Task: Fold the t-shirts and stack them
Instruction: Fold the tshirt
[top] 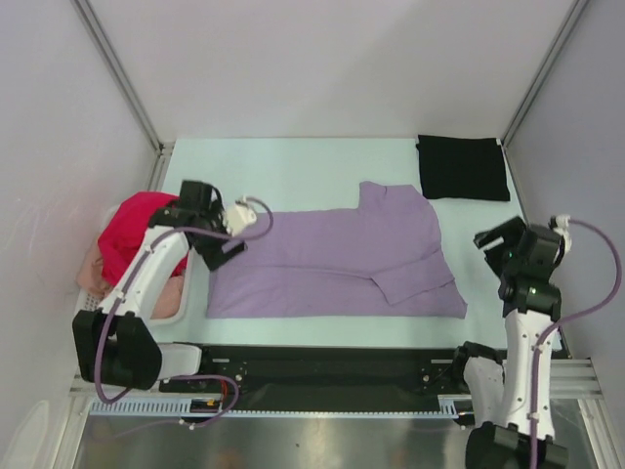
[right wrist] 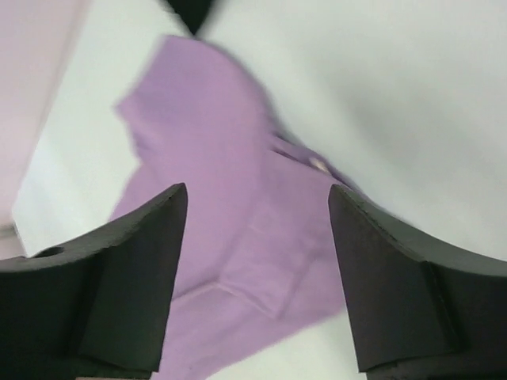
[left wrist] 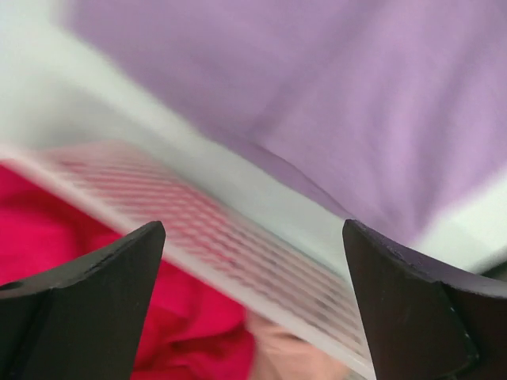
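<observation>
The left hand (top: 232, 233) is held apart beside the basket (top: 190, 293), at the left edge of the lavender t-shirt (top: 332, 259), which is laid flat mid-table. The right hand (top: 498, 234) is held apart just right of it. Both ends should be pinched evenly so the fold is squared.

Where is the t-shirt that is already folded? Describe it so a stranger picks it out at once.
Start at the pale table and go to its far right corner, beyond the spread lavender t-shirt. There lies the black t-shirt. It is the only dark one and the only neat folded square; the lavender one lies open, the red t-shirt is bunched in the basket at the left.
</observation>
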Controlling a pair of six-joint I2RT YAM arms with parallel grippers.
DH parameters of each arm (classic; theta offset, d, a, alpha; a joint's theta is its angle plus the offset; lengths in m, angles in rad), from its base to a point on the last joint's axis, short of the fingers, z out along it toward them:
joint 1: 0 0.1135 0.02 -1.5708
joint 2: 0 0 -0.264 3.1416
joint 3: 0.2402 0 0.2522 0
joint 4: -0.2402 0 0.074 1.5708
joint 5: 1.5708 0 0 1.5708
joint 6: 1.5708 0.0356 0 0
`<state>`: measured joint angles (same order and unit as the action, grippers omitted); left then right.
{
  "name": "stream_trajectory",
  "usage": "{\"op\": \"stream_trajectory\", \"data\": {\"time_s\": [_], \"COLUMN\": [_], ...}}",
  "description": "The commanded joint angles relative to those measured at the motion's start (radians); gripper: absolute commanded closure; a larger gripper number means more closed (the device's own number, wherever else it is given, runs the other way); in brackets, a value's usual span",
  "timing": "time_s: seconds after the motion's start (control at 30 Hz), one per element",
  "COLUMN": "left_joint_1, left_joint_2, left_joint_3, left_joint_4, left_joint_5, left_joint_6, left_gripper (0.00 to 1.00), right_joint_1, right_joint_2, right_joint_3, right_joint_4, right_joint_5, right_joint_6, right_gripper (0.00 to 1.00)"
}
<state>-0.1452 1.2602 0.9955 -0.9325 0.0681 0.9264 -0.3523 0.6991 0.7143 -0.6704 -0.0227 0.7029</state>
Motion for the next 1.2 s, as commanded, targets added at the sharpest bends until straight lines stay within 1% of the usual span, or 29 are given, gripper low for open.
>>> {"op": "stream_trajectory", "data": {"time_s": [0.0,0.03,0.07,0.1,0.13,0.17,0.23,0.27,0.3,0.33,0.37,0.4,0.5,0.53,0.57,0.6,0.63,0.7,0.77,0.8,0.87,0.97,1.03,1.1,1.13,1.17], "left_joint_1": [0.053,0.053,0.053,0.053,0.053,0.053,0.053,0.053,0.053,0.053,0.055,0.058,0.065,0.067,0.071,0.075,0.078,0.088,0.102,0.105,0.113,0.114,0.114,0.118,0.119,0.124], "left_joint_2": [0.086,0.152,0.192,0.233,0.317,0.358,0.456,0.488,0.519,0.578,0.603,0.629,0.705,0.734,0.748,0.775,0.789,0.823,0.841,0.852,0.864,0.88,0.889,0.912,0.92,0.926], "left_joint_3": [0.188,0.209,0.228,0.282,0.31,0.336,0.394,0.411,0.448,0.469,0.491,0.526,0.586,0.597,0.604,0.618,0.627,0.652,0.663,0.666,0.672,0.669,0.66,0.669,0.675,0.678], "left_joint_4": [0.217,0.248,0.289,0.294,0.297,0.296,0.308,0.323,0.327,0.33,0.339,0.342,0.336,0.334,0.334,0.336,0.331,0.31,0.298,0.296,0.281,0.259,0.261,0.258,0.248,0.242], "left_joint_5": [0.061,0.021,0.0,-0.025,-0.06,-0.065,-0.106,-0.131,-0.145,-0.16,-0.187,-0.197,-0.194,-0.197,-0.202,-0.209,-0.208,-0.192,-0.177,-0.166,-0.154,-0.117,-0.114,-0.106,-0.099,-0.081], "left_joint_6": [-0.208,-0.284,-0.314,-0.342,-0.381,-0.394,-0.425,-0.431,-0.435,-0.448,-0.455,-0.462,-0.466,-0.465,-0.465,-0.465,-0.466,-0.477,-0.482,-0.486,-0.486,-0.475,-0.469,-0.466,-0.465,-0.466], "left_gripper": [0.01,0.06,0.2,0.26,0.32,0.33,0.33,0.33,0.33,0.32,0.32,0.32,0.3,0.28,0.27,0.27,0.27,0.27,0.27,0.27,0.27,0.28,0.28,0.3,0.32,0.33], "right_joint_1": [0.144,0.177,0.212,0.264,0.288,0.305,0.344,0.349,0.349,0.381,0.388,0.392,0.409,0.415,0.427,0.434,0.437,0.446,0.45,0.454,0.457,0.457,0.463,0.464,0.464,0.464], "right_joint_2": [0.113,0.24,0.31,0.382,0.536,0.603,0.739,0.858,0.908,0.956,1.053,1.097,1.275,1.316,1.358,1.448,1.486,1.604,1.672,1.721,1.755,1.778,1.769,1.761,1.763,1.768], "right_joint_3": [0.132,0.17,0.271,0.327,0.379,0.493,0.597,0.643,0.727,0.766,0.804,0.886,0.996,1.072,1.112,1.152,1.244,1.33,1.436,1.461,1.517,1.521,1.476,1.443,1.439,1.441], "right_joint_4": [0.297,0.307,0.304,0.272,0.25,0.209,0.181,0.166,0.166,0.166,0.163,0.158,0.143,0.134,0.108,0.091,0.074,0.02,-0.023,-0.034,-0.064,-0.083,-0.067,-0.052,-0.054,-0.064], "right_joint_5": [-0.026,-0.02,-0.02,-0.029,-0.039,-0.051,-0.06,-0.062,-0.05,-0.048,-0.043,-0.033,-0.065,-0.069,-0.065,-0.043,-0.034,-0.02,-0.02,-0.011,-0.01,-0.02,-0.026,-0.02,-0.022,-0.032], "right_joint_6": [-0.201,-0.286,-0.328,-0.367,-0.438,-0.468,-0.541,-0.559,-0.569,-0.591,-0.595,-0.6,-0.622,-0.628,-0.638,-0.645,-0.651,-0.657,-0.661,-0.663,-0.663,-0.654,-0.657,-0.663,-0.663,-0.663], "right_gripper": [0.26,0.29,0.34,0.4,0.43,0.48,0.51,0.55,0.55,0.56,0.56,0.56,0.55,0.54,0.53,0.53,0.53,0.5,0.48,0.48,0.48,0.47,0.47,0.51,0.54,0.66]}}
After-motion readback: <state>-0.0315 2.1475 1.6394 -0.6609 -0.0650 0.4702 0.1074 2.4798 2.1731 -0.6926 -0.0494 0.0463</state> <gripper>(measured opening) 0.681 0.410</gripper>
